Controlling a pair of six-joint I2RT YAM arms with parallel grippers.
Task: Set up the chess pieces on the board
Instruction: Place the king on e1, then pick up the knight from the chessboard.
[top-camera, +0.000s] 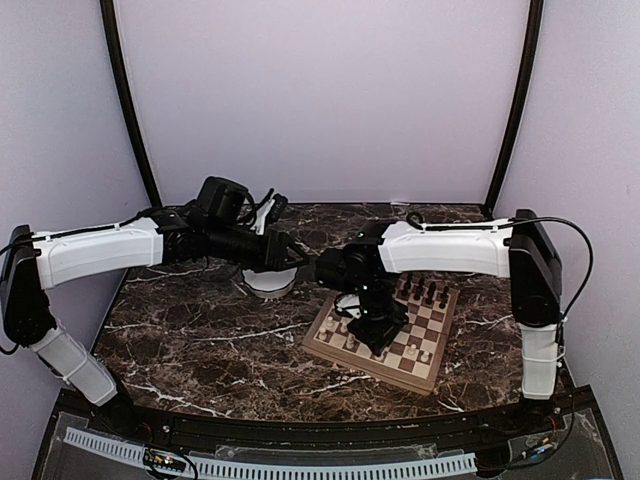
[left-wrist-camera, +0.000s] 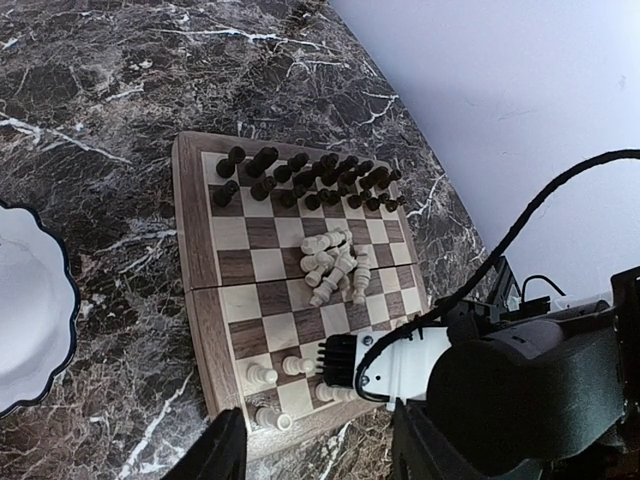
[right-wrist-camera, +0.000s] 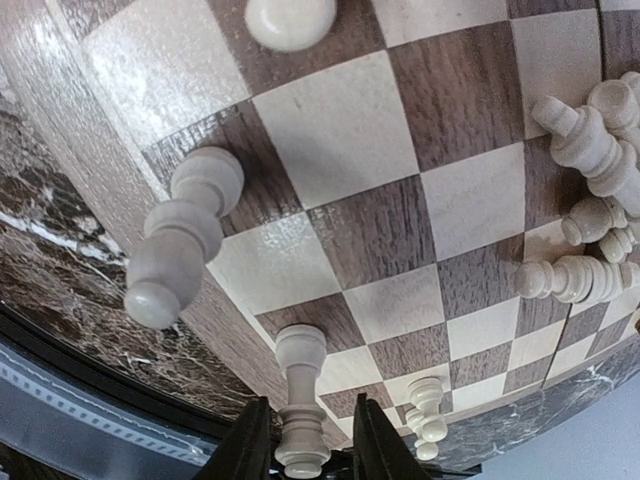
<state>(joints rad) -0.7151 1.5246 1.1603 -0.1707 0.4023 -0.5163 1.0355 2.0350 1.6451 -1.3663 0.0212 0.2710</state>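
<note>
The board (top-camera: 430, 365) lies right of centre, its rim (left-wrist-camera: 190, 250) plain in the left wrist view. Dark chess pieces (left-wrist-camera: 300, 180) stand in two rows along its far side. A heap of pale pieces (left-wrist-camera: 335, 262) lies toppled mid-board. My right gripper (right-wrist-camera: 308, 420) is down at the board's near edge, open, its fingers either side of an upright pale piece (right-wrist-camera: 300, 400), with a gap on the right. Other pale pieces (right-wrist-camera: 185, 240) stand nearby. My left gripper (left-wrist-camera: 318, 410) hangs open and empty, high above the table.
A white scalloped bowl (top-camera: 270, 285) sits on the marble left of the board, under the left arm's wrist; its rim (left-wrist-camera: 60, 300) shows at the left. The right arm (left-wrist-camera: 440, 360) covers part of the board. Curved walls enclose the table's back.
</note>
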